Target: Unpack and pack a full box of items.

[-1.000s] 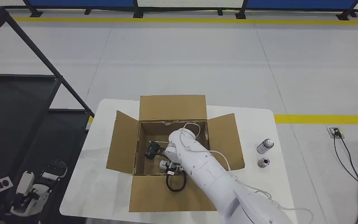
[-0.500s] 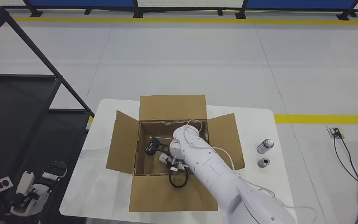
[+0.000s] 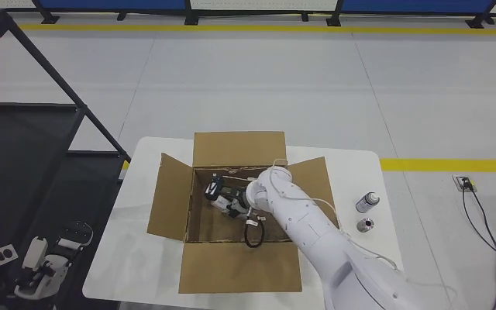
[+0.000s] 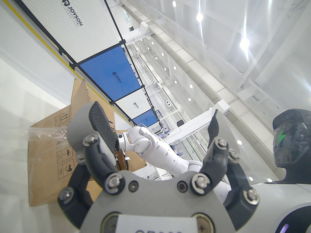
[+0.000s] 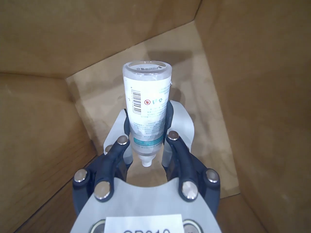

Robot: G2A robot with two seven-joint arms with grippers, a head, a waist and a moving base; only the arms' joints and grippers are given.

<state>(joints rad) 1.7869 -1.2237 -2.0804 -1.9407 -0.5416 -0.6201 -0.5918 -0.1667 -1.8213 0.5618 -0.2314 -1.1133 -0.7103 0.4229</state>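
Here the right gripper (image 5: 147,120) is clamped around the bottle (image 5: 145,93) near the 10 o'clock corner of the box (image 5: 60,30), with the bottle's long axis in line with the gripper and its base toward the floor, so lifting out likely heads toward 3 o'clock; the left gripper (image 4: 155,115) gapes open.

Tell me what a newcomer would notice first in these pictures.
First, the right arm's jaws, shut on a white bottle inside the open cardboard box. Next, two small containers sitting on the white table, beyond the box's right flap in the top view.
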